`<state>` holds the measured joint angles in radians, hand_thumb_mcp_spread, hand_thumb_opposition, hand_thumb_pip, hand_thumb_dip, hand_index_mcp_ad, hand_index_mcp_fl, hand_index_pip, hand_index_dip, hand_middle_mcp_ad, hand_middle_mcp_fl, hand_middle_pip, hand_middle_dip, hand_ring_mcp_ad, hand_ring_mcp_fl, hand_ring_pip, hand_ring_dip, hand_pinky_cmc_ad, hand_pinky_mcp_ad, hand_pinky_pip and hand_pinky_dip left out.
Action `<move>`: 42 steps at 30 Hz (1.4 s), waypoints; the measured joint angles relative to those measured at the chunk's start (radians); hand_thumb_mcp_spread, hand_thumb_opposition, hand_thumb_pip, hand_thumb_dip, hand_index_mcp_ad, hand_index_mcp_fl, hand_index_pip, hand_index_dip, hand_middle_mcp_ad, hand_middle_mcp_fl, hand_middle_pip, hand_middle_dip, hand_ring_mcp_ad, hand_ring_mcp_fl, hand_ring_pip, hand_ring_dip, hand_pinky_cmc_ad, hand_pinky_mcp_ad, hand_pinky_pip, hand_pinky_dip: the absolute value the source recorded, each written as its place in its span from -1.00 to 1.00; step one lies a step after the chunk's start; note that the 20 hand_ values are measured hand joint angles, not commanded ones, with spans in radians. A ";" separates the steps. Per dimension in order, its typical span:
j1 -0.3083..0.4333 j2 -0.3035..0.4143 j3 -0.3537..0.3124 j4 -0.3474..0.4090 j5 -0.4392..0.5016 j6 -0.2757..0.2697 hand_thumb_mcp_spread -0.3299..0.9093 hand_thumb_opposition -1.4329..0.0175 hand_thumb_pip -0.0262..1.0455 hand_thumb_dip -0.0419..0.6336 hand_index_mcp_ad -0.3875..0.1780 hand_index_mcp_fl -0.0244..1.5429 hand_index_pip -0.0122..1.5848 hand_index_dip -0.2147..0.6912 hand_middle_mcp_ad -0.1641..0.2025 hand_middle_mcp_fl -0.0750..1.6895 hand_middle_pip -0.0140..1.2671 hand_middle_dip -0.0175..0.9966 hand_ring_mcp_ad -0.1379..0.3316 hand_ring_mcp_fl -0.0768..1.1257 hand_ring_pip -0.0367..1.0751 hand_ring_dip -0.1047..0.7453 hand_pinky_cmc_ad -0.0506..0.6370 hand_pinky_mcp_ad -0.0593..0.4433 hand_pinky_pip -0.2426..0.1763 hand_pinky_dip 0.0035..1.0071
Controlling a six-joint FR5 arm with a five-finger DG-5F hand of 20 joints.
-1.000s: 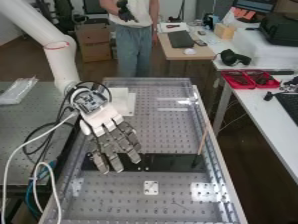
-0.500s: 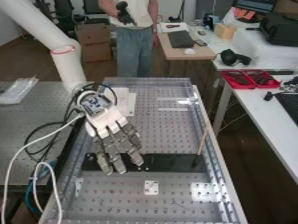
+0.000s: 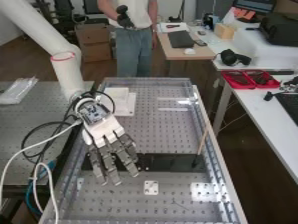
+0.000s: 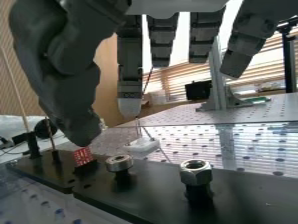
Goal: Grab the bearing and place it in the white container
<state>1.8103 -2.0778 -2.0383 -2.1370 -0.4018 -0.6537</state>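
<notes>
Step in hand, by judgement: approach to the bearing (image 4: 120,163), no grip taken. Location of bearing: on a short black post (image 4: 124,176) of the black plate (image 4: 153,187), between the large nut (image 4: 196,172) and the red block (image 4: 84,156). State of hand (image 3: 103,129): open, above the plate; fingers (image 4: 129,75) nearly straight and slightly apart, thumb (image 4: 76,120) well separated from them, nothing clamped.

Before closing, centre the bearing between thumb and nearest fingertip. Descend vertically until level with the rim. Set the contact points on opposite sides, without touching the nut or the red block. Close slowly, with even pressure, to avoid tilting the bearing and jamming it on the post. Check for a firm pinch. Lift straight up, fully free of the post, before any sideways travel.

Next, carry to the white box (image 3: 118,95) toward the far end of the bench (image 3: 179,135), probably the container, though hard to confirm at this slant. Lower gently and release close to the bottom, to limit rolling.
</notes>
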 joint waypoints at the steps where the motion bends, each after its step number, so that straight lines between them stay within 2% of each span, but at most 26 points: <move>1: -0.001 -0.001 0.000 0.001 -0.002 -0.001 0.11 -0.17 0.24 -0.13 0.30 -0.98 0.90 -0.06 0.23 -0.91 -0.76 -0.64 0.34 -0.85 -0.78 -0.55 0.25 0.42 -0.28 -0.32; 6: -0.016 -0.019 0.005 0.000 -0.044 0.002 0.14 -0.19 0.24 -0.13 0.30 -0.98 0.93 -0.07 0.23 -0.91 -0.76 -0.64 0.34 -0.85 -0.78 -0.55 0.25 0.40 -0.27 -0.32; 13: -0.029 -0.022 0.020 -0.075 -0.083 0.029 0.15 -0.21 0.24 -0.05 0.30 -0.98 0.91 -0.07 0.23 -0.91 -0.76 -0.64 0.34 -0.85 -0.78 -0.55 0.25 0.41 -0.27 -0.32; 18: -0.032 -0.022 0.023 -0.099 -0.095 0.038 0.16 -0.23 0.26 -0.03 0.30 -0.98 0.92 -0.07 0.23 -0.91 -0.77 -0.64 0.35 -0.85 -0.78 -0.55 0.25 0.40 -0.27 -0.36; 25: -0.034 -0.014 0.024 -0.097 -0.113 0.006 0.16 -0.23 0.30 0.01 0.30 -0.98 0.88 -0.07 0.22 -0.91 -0.78 -0.64 0.35 -0.85 -0.78 -0.55 0.25 0.40 -0.28 -0.38; 27: -0.034 -0.013 0.025 -0.102 -0.115 0.006 0.15 -0.23 0.38 0.01 0.30 -0.98 0.88 -0.07 0.22 -0.91 -0.78 -0.64 0.35 -0.85 -0.78 -0.55 0.25 0.40 -0.28 -0.38; 35: -0.034 -0.009 0.027 -0.122 -0.114 0.020 0.15 -0.24 0.38 0.11 0.28 -0.98 0.86 -0.07 0.22 -0.91 -0.78 -0.64 0.35 -0.85 -0.78 -0.55 0.24 0.40 -0.28 -0.38; 42: -0.030 -0.009 0.024 -0.128 -0.105 0.033 0.14 -0.25 0.39 0.10 0.28 -0.98 0.85 -0.07 0.22 -0.91 -0.78 -0.64 0.35 -0.85 -0.78 -0.55 0.25 0.40 -0.27 -0.38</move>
<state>1.7803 -2.0868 -2.0140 -2.2646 -0.5070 -0.6211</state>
